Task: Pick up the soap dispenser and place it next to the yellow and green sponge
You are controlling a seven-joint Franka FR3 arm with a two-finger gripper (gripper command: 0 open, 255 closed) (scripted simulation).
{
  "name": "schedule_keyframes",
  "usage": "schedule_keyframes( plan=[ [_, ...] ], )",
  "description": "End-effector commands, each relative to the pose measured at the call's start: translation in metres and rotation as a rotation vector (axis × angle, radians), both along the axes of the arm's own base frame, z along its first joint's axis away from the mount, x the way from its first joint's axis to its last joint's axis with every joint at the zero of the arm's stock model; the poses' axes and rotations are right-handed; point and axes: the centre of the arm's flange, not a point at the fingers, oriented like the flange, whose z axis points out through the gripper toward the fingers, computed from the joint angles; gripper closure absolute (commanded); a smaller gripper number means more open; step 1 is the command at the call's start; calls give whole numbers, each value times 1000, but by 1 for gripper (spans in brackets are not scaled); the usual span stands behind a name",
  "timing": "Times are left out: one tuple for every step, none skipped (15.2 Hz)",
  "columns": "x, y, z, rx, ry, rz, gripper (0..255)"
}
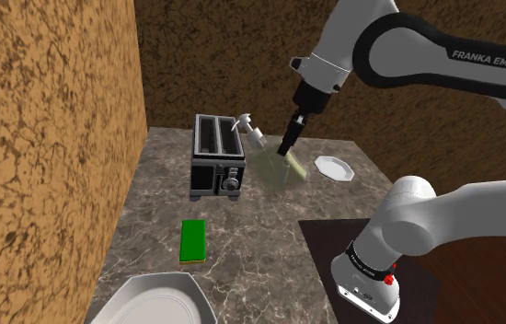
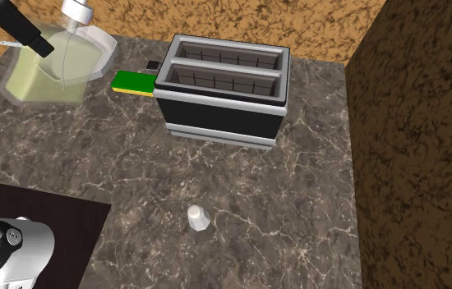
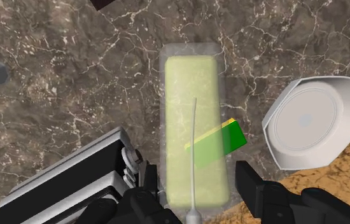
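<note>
Counter (image 1: 270, 241) holds the big toaster (image 1: 216, 156), and the soap dispenser (image 1: 283, 171) is near it and close to the green and yellow sponge (image 1: 192, 241). My gripper (image 3: 194, 167) has its fingers (image 3: 249, 181) closed partway on the dispenser's broad faces near the top, I think so I can carry it over.

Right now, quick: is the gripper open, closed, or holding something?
The gripper: closed, holding the soap dispenser, which is clasped on both sides.

The marbled tabletop (image 1: 270, 230) bears a toaster (image 1: 216, 156), a green sponge (image 1: 192, 241), a small plate (image 1: 334, 169), a large plate (image 1: 155, 299) and perhaps a shaker (image 2: 198, 217).
</note>
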Motion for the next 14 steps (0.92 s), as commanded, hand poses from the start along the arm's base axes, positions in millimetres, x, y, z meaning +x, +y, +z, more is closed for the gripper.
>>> schedule_keyframes(
  plan=[
    [0, 1, -10, 0, -1, 0, 255],
    [0, 1, -16, 0, -1, 0, 255],
    [0, 1, -21, 0, -1, 0, 255],
    [0, 1, -26, 0, -1, 0, 255],
    [0, 1, -32, 0, -1, 0, 255],
    [0, 1, -37, 0, -1, 0, 255],
    [0, 1, -42, 0, -1, 0, 255],
    [0, 1, -47, 0, -1, 0, 255],
    [0, 1, -53, 0, -1, 0, 255],
    [0, 1, -58, 0, -1, 0, 255],
    [0, 1, -63, 0, -1, 0, 255],
    [0, 1, -68, 0, -1, 0, 255],
    [0, 1, -74, 0, -1, 0, 255],
    [0, 1, -79, 0, -1, 0, 255]
  ],
)
